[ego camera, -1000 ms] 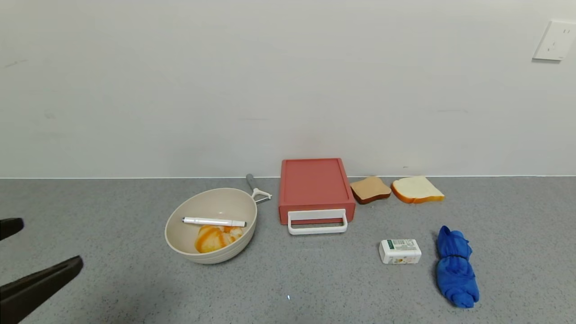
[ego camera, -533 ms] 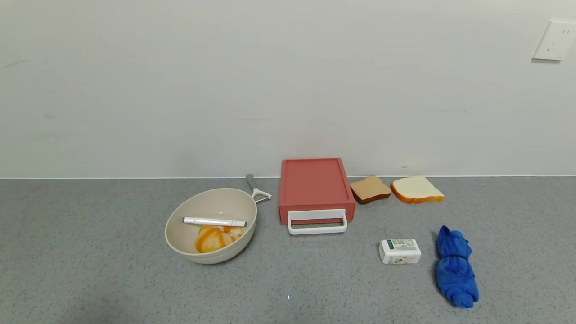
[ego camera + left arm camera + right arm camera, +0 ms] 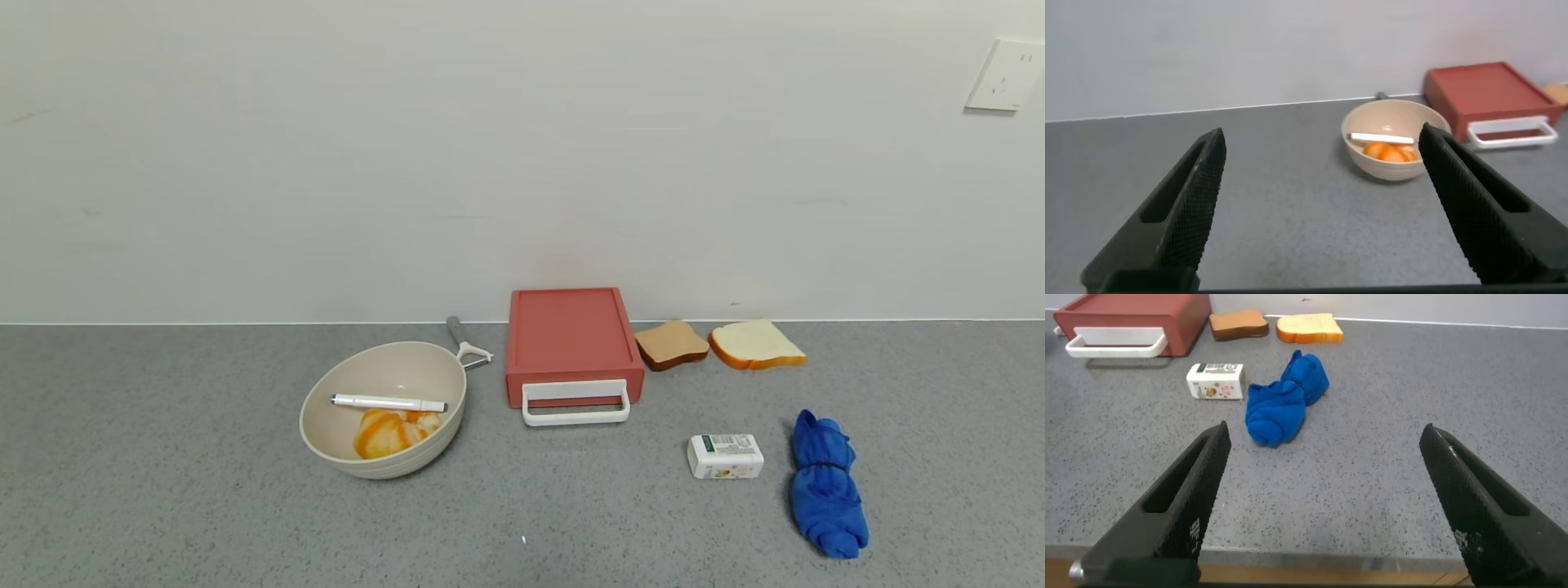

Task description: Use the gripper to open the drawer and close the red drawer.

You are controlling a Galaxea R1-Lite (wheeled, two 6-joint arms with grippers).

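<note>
The salmon-red drawer box (image 3: 571, 336) stands against the back wall with its tray shut and its white loop handle (image 3: 575, 403) facing me. It also shows in the left wrist view (image 3: 1486, 91) and the right wrist view (image 3: 1131, 314). Neither gripper shows in the head view. My left gripper (image 3: 1323, 192) is open and empty, high over the table far left of the drawer. My right gripper (image 3: 1324, 494) is open and empty near the table's front edge, well short of the drawer.
A beige bowl (image 3: 382, 408) with a white pen (image 3: 388, 403) and orange bread sits left of the drawer, a peeler (image 3: 465, 343) behind it. Two bread slices (image 3: 718, 344), a white box (image 3: 725, 456) and a blue cloth (image 3: 826, 483) lie to the right.
My left gripper's fingers, seen at the head view's left edge a second ago, have drawn back out of that view. The drawer and other things have not moved.
</note>
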